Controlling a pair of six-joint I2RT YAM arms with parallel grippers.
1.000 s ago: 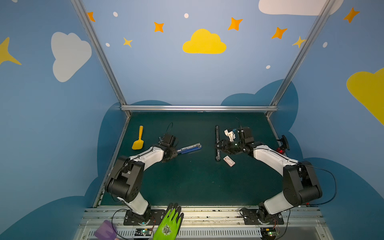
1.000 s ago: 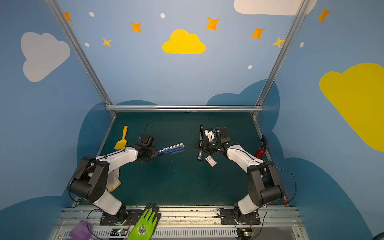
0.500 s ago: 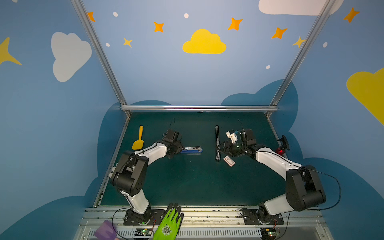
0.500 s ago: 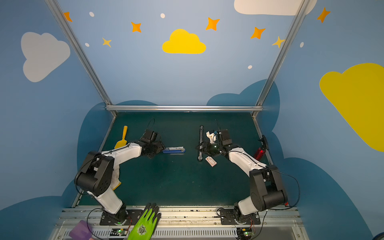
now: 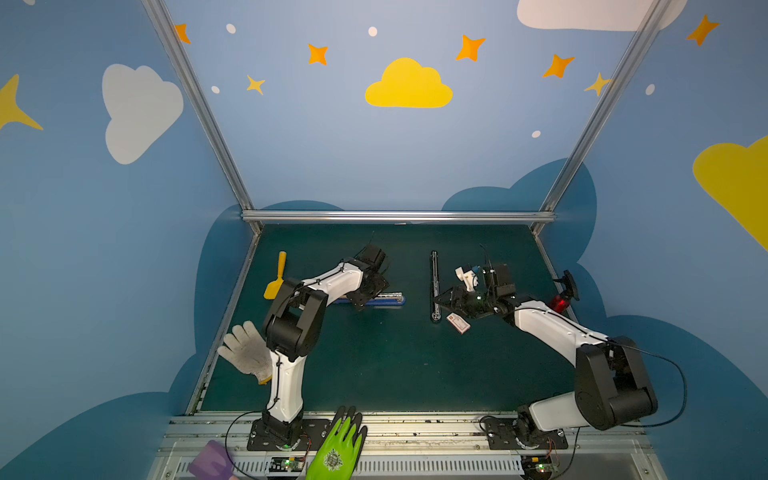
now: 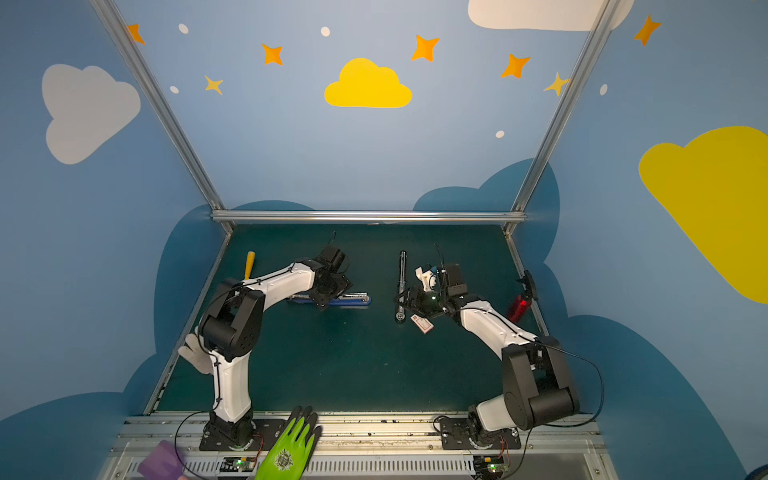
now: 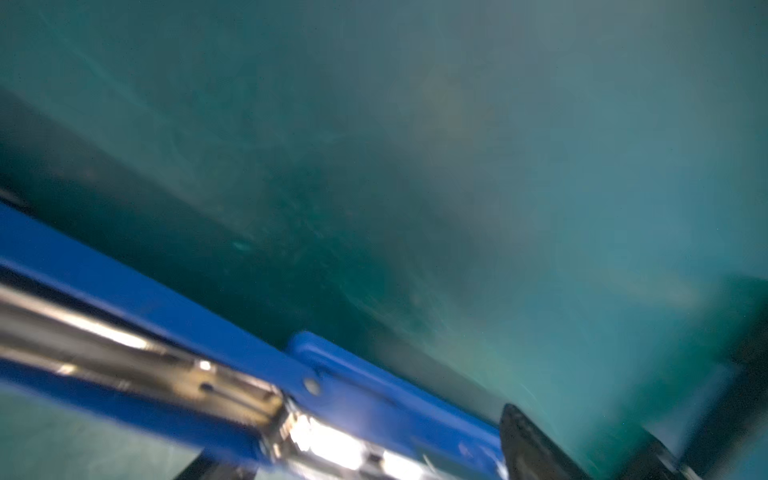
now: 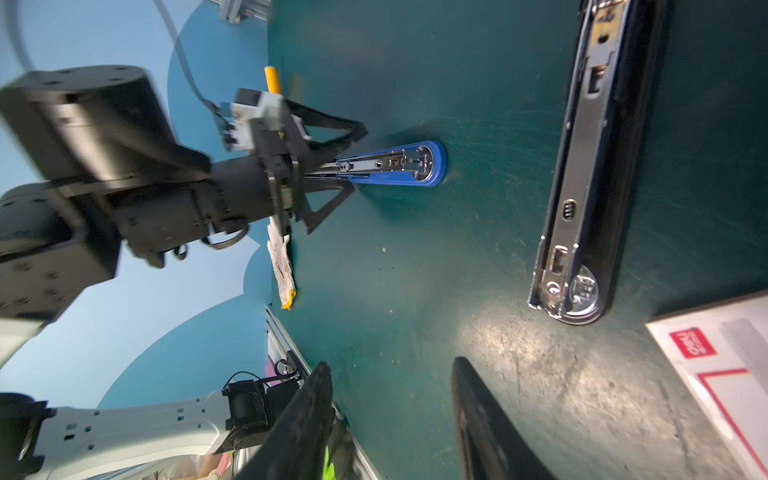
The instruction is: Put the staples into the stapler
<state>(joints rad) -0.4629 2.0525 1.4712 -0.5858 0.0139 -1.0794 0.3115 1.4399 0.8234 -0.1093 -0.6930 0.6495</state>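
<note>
Right wrist view: blue stapler (image 8: 399, 166) lies open left of the worktop's middle, left gripper (image 8: 359, 156) spread wide astride it, not clamping. Loaded yet?

— Doubt it. Staples box (image 8: 723, 374) sits right of middle; right gripper (image 8: 390, 415) hovers beside it, parted, empty.

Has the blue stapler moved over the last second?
Yes. The blue stapler, slanted a second ago, now lies level, parallel to the back rail, with its tip a little nearer the front end of the black stapler.
</note>
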